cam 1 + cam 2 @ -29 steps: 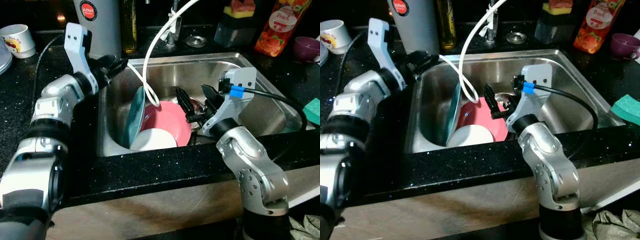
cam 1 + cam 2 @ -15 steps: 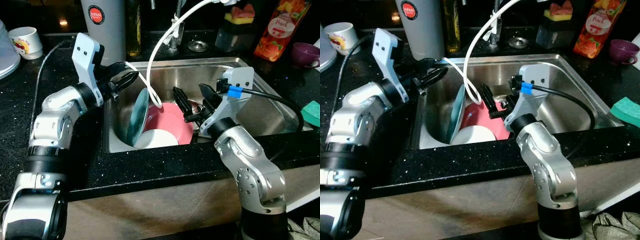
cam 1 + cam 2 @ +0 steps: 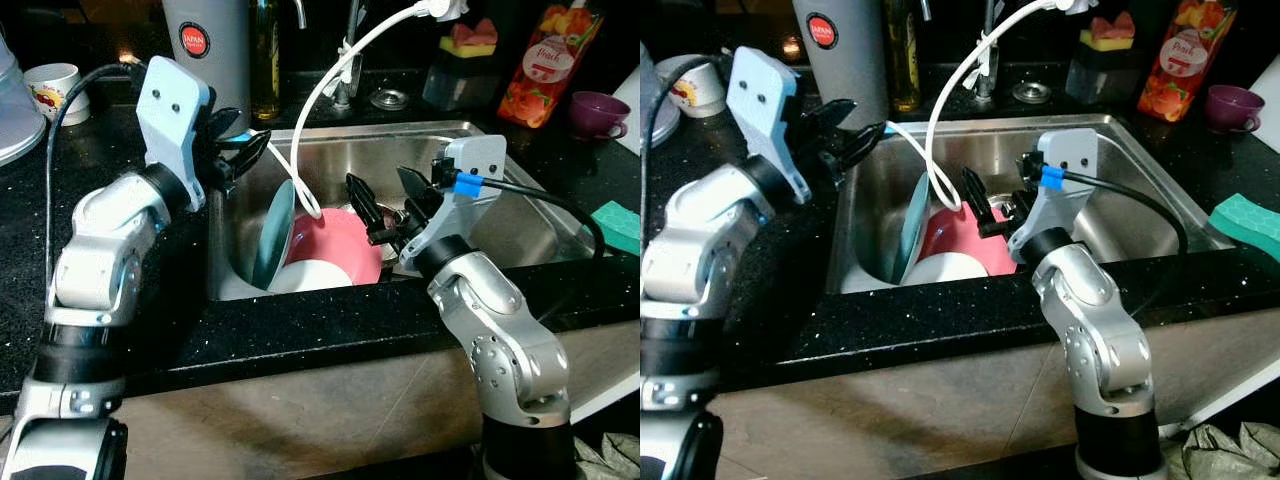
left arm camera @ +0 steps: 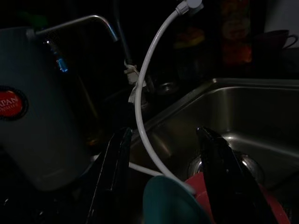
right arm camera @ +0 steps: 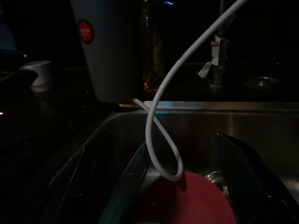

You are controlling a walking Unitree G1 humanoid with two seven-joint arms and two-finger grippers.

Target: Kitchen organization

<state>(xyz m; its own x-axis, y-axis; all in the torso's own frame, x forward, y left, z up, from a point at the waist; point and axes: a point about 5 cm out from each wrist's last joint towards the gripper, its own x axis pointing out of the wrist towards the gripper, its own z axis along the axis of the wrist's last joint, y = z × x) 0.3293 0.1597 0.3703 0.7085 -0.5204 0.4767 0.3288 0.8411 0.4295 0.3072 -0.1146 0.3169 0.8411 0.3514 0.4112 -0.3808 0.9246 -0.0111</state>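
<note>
In the steel sink [image 3: 510, 215] a teal plate [image 3: 272, 232] stands on edge against the left wall. A pink plate [image 3: 345, 245] leans behind it and a white bowl [image 3: 318, 275] sits in front. A white hose [image 3: 310, 110] loops down from the tap to the plates. My left gripper [image 3: 250, 148] hovers open over the sink's far left rim, pointing at the hose, with nothing held. Over the pink plate my right gripper [image 3: 375, 178] is open and empty. The left wrist view looks between its fingers [image 4: 112, 177] at the teal plate [image 4: 173, 205].
Along the back of the black counter stand a grey canister [image 3: 205, 50], an oil bottle [image 3: 265, 50], the tap [image 3: 350, 50], a sponge holder [image 3: 460, 60] and an orange juice bottle [image 3: 545, 60]. A white mug [image 3: 55, 85] sits far left, a purple cup [image 3: 600, 110] and green sponge [image 3: 618, 225] to the right.
My left arm has lifted and brought its open gripper in over the sink's left rim. The head view has shifted a little. The right gripper has stayed in place.
</note>
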